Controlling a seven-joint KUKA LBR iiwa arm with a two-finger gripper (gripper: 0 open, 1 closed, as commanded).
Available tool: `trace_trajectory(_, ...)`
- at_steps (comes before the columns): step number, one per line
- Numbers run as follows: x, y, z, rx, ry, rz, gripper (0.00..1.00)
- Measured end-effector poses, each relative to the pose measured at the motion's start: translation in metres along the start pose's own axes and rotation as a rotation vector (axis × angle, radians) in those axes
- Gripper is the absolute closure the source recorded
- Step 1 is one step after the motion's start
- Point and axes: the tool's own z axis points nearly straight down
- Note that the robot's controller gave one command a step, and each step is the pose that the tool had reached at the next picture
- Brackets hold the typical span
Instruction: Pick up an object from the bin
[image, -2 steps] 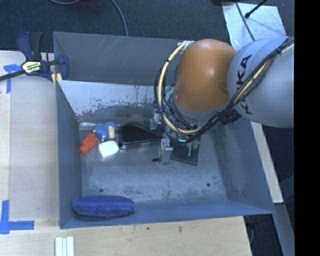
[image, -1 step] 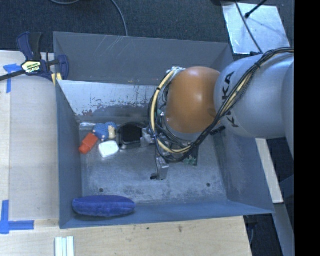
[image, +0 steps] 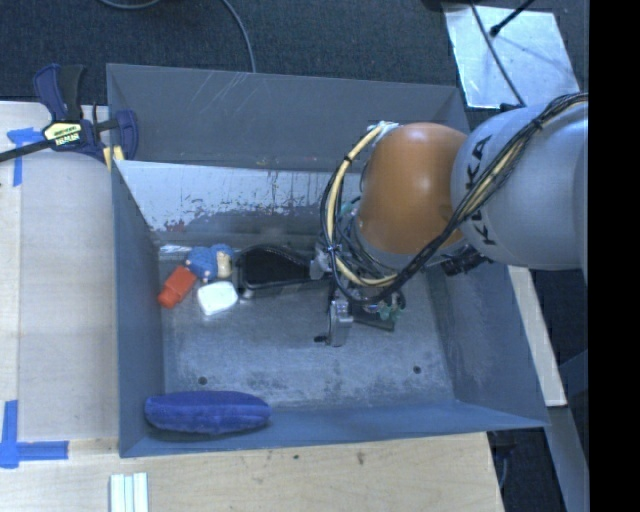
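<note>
My gripper (image: 335, 332) hangs below the orange-covered wrist, over the bare floor near the middle of the bin, with nothing visible between its fingers. To its upper left lies a black glossy object (image: 270, 268), the nearest thing. Further left sit a white lump (image: 217, 298), a small blue toy (image: 211, 261) and an orange block (image: 176, 287), clustered at the bin's left back.
A long dark blue oblong object (image: 207, 411) lies along the front left wall of the bin. The arm and its cables cover the right back part of the bin.
</note>
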Motion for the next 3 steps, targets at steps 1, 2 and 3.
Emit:
trace_trajectory(1,-0.053,0.005,-0.013,-0.001,-0.003,-0.087,0.0)
trace_trajectory(2,-0.064,-0.008,0.049,-0.002,0.007,-0.3,0.0)
trace_trajectory(3,-0.068,-0.008,0.044,-0.001,-0.008,-0.297,1.0)
